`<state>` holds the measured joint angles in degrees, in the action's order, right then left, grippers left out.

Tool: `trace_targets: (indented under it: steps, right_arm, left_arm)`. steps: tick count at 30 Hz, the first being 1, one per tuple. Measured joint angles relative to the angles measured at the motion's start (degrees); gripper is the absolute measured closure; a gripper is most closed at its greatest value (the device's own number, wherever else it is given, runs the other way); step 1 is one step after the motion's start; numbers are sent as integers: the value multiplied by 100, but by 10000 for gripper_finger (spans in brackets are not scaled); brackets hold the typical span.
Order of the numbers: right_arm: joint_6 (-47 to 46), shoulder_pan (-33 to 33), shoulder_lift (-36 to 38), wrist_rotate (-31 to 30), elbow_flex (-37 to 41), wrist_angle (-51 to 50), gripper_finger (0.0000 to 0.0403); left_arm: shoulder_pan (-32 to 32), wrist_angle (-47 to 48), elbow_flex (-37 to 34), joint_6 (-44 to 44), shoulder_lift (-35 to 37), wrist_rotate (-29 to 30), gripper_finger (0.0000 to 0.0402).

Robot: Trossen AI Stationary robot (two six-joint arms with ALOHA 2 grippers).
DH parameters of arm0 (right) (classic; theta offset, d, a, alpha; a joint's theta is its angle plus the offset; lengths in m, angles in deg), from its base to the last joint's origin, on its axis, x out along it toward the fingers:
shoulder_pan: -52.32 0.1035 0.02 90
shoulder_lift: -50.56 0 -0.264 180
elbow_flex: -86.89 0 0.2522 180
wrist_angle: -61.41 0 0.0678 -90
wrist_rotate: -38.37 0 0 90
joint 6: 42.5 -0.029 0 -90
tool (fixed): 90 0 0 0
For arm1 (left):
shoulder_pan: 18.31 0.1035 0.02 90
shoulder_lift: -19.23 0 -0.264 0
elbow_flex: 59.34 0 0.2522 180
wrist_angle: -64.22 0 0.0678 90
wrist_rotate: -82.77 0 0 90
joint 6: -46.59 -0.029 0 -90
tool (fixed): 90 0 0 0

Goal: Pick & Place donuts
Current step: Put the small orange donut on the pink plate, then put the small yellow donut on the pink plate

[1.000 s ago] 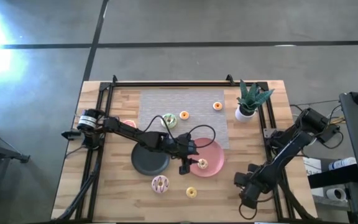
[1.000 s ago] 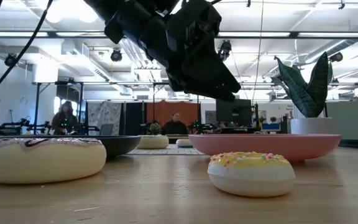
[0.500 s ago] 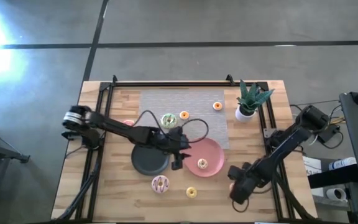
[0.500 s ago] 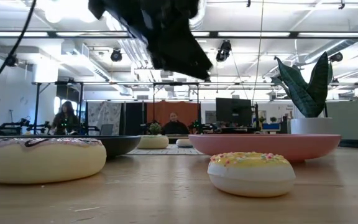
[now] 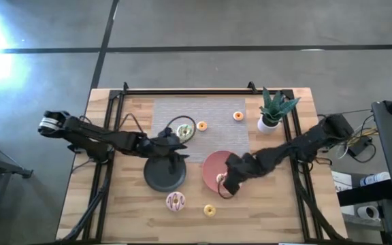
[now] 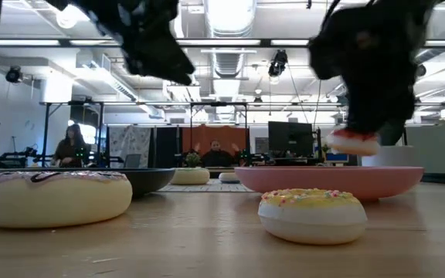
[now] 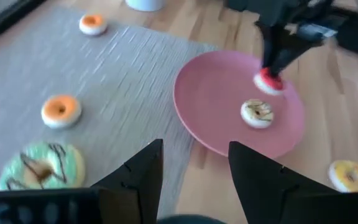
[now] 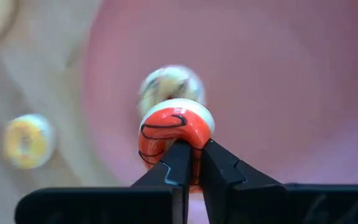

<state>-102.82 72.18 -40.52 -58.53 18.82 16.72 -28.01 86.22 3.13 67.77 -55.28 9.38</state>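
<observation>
Your right hand (image 8: 190, 163) was clamped on the red donut (image 8: 173, 134), pinching its ring wall edge-on, held just above the pink plate (image 5: 213, 163). It looked like a small, light, stiff toy with glossy icing, so probably slippery; gripping through the hole across one side of the ring, as you did, seemed the safest hold. A small cream donut (image 7: 257, 113) already lay on that plate, just beside the drop spot.

Your left hand (image 7: 191, 171) hovered near the black plate (image 5: 163, 175), fingers apart and holding nothing.

Elsewhere on the bench (image 5: 278, 218):
- green donut (image 7: 41, 167) and two orange donuts (image 7: 61, 110), on the grey mat (image 7: 129, 68)
- yellow donut (image 5: 209, 210) and the pink drizzled donut (image 5: 175, 201), on bare wood at the near edge

The bigger ones likely need a wider opening.
</observation>
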Motion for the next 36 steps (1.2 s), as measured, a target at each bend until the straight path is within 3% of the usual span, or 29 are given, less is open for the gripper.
trace_targets:
  steps: [9,18,24,28,32,36]
  right_arm:
    - [656,-263,-535,716,-51,-67,372]
    - [750,-263,-476,701,-324,-848,254]
    - [1050,-263,-475,654,-356,-918,205]
    - [1420,-165,-466,408,-644,-917,195]
    - [2180,40,-455,97,-1051,-919,197]
    - [2880,230,-459,177,-1366,-698,197]
  left_arm:
    - [-65,-288,-837,756,704,2,245]
    - [-67,-483,-957,783,798,3,245]
    - [-67,-965,-967,713,661,3,245]
    - [-68,-1107,-957,713,582,-38,245]
    - [-128,-1106,-956,635,576,-442,245]
    - [-336,-1019,-963,366,576,-545,245]
